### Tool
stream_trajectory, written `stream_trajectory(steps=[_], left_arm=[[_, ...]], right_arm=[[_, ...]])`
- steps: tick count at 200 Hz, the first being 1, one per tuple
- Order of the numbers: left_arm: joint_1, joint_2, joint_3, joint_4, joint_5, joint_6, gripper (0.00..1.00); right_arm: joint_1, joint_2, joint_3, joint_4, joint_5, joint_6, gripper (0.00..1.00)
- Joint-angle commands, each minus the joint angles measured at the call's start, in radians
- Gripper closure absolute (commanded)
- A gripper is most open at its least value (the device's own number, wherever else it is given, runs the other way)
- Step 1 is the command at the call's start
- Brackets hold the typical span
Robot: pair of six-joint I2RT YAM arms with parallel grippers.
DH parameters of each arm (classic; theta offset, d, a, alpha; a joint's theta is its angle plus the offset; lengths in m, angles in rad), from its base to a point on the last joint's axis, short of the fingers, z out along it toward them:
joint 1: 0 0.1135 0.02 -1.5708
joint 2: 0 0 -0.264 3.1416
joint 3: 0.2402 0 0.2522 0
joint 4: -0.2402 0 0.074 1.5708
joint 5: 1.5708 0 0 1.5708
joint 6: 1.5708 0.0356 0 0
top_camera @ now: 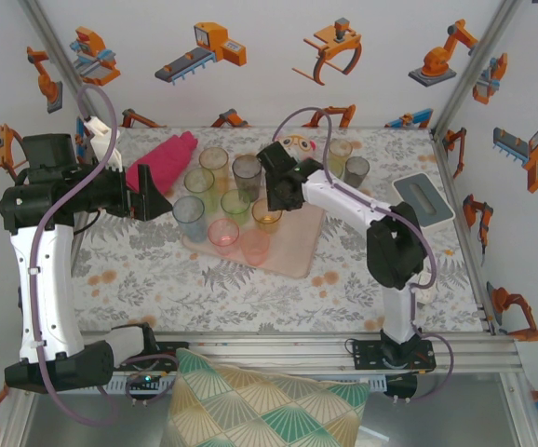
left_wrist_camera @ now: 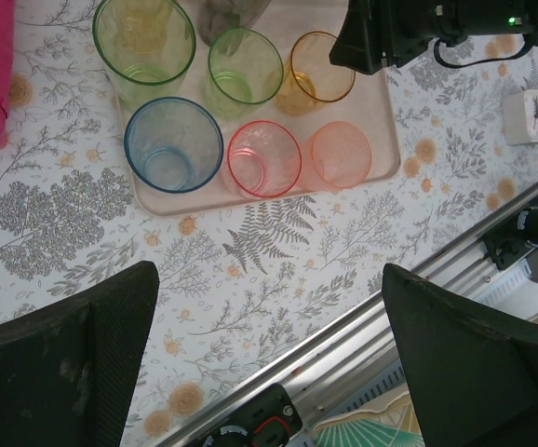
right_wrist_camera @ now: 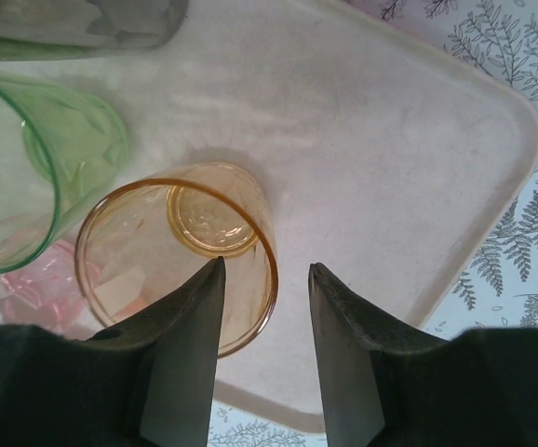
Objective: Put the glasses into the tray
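The right end effector (right_wrist_camera: 264, 272) is standing partly open over the tray (right_wrist_camera: 390, 168), its two fingers straddling the near wall of the amber glass (right_wrist_camera: 211, 219); a gap is showing on both sides of that wall, so nothing is being gripped. The amber glass is sitting upright on the tray, with a green glass (right_wrist_camera: 27, 177) just beside it. The left end effector (left_wrist_camera: 269, 275) is hovering wide open above the floral surface (top_camera: 157, 289), near the tray's left edge, holding and touching nothing. A small white clock (left_wrist_camera: 534, 116) is lying on the surface; its dial markings are too small to read. In the top view, eight glasses are standing on the tray, among them a blue one (top_camera: 189, 212), a pink one (top_camera: 222, 233) and a grey one (top_camera: 247, 170). Two more glasses (top_camera: 356, 169) are standing off the tray, behind the right arm, which is crossing the tray's far corner. A magenta cloth (top_camera: 162, 158), a plush toy (top_camera: 297, 142) and a grey-white box (top_camera: 424, 198) are lying around the tray.
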Motion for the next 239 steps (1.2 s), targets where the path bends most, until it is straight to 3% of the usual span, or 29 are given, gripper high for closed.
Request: stream_trajectory(steps=[1, 131, 175, 239], left_arm=[[0.004, -0.001, 0.016, -0.006, 0.025, 0.007, 0.03], [0.005, 0.000, 0.026, -0.018, 0.015, 0.021, 0.03], [0.003, 0.011, 0.058, -0.065, 0.043, 0.090, 0.03], [-0.008, 0.030, 0.056, -0.127, 0.091, 0.170, 0.03]], right_arm=[[0.005, -0.061, 0.031, -0.026, 0.007, -0.028, 0.58], [-0.021, -0.253, 0.073, -0.148, 0.093, -0.078, 0.57], [-0.180, -0.274, 0.148, -0.198, 0.058, -0.101, 0.57], [-0.446, -0.096, 0.311, -0.230, -0.029, -0.156, 0.57]])
